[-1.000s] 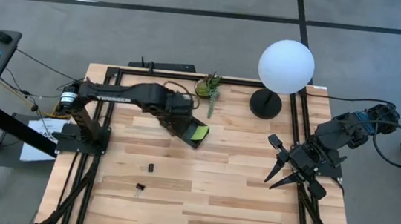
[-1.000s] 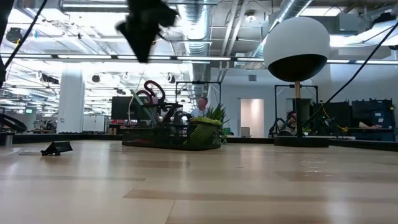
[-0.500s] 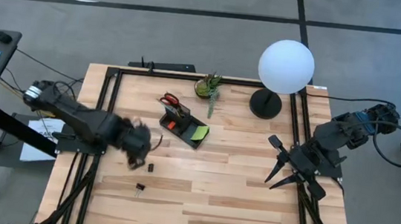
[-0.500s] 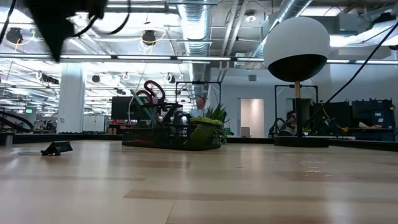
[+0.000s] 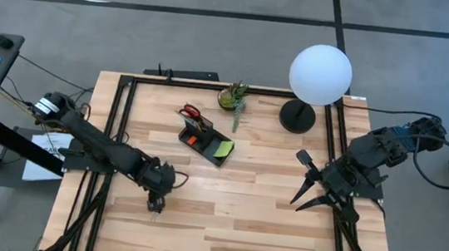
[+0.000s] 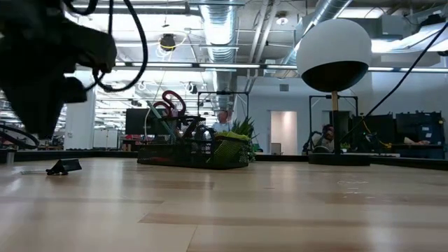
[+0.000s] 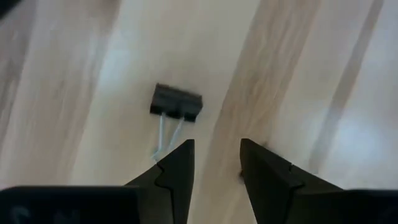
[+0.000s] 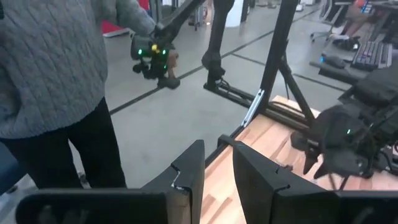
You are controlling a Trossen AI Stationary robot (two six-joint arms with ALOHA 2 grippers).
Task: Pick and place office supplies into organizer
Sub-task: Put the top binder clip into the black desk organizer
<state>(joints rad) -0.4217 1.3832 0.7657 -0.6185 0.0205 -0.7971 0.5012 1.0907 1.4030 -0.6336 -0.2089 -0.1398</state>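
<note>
My left gripper (image 5: pixel 156 200) hangs open over the near-left part of the table, fingers pointing down. In its wrist view a small black binder clip (image 7: pixel 176 102) with silver wire handles lies flat on the wood just beyond the fingertips (image 7: pixel 217 163), untouched. The low view shows a clip (image 6: pixel 63 166) on the table below the dark gripper (image 6: pixel 38 105). The black organizer (image 5: pixel 206 140) stands farther back with the red-handled scissors (image 5: pixel 192 112), the lime-green sticky pad (image 5: pixel 223 149) and an orange eraser (image 5: pixel 194 140) in it. My right gripper (image 5: pixel 296 181) waits open at the table's right side.
A small green potted plant (image 5: pixel 234 97) and a lamp with a white globe (image 5: pixel 320 74) on a round black base (image 5: pixel 296 116) stand along the far edge. Bare wood lies between the two arms. A person in a grey sweater (image 8: pixel 56 62) stands beyond the table.
My left arm has swung from above the organizer toward the table's near-left part and come down over the clips, its fingers now pointing down near the wood. The organizer and its contents have stayed put. My right gripper has shifted slightly toward the table's left.
</note>
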